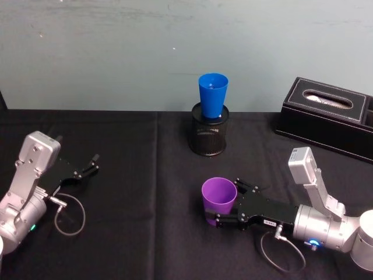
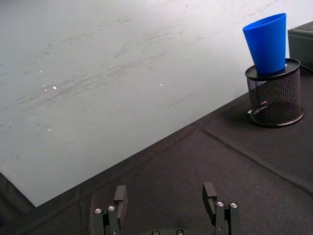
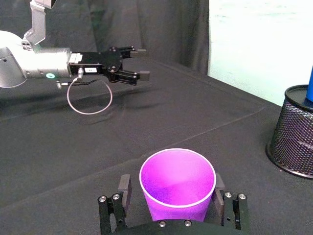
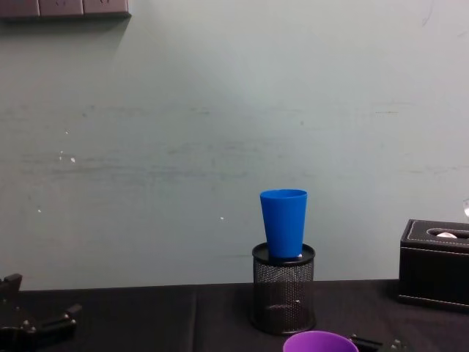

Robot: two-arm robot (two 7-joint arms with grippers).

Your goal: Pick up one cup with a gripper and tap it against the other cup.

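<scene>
Purple cup (image 1: 219, 198) at my right gripper (image 1: 225, 202), which is black with a silver body. Beyond the gripper, a bright blue cup (image 1: 213, 95) on a black mesh pen holder (image 1: 209, 135), on black cloth (image 1: 134, 175). A black box (image 1: 326, 116) with pale stitching, and a scuffed grey-green wall (image 1: 116, 52).

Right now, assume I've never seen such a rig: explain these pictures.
This is a two-armed robot at a black-clothed table. One picture looks down from its head, one across from its chest, one from each wrist. The right gripper has its open jaws either side of the purple cup, which stands on the cloth. Nothing is lifted yet. The left gripper rests open at the left. The blue cup stands on a black mesh pen holder at the back, a black tissue box to its right.
</scene>
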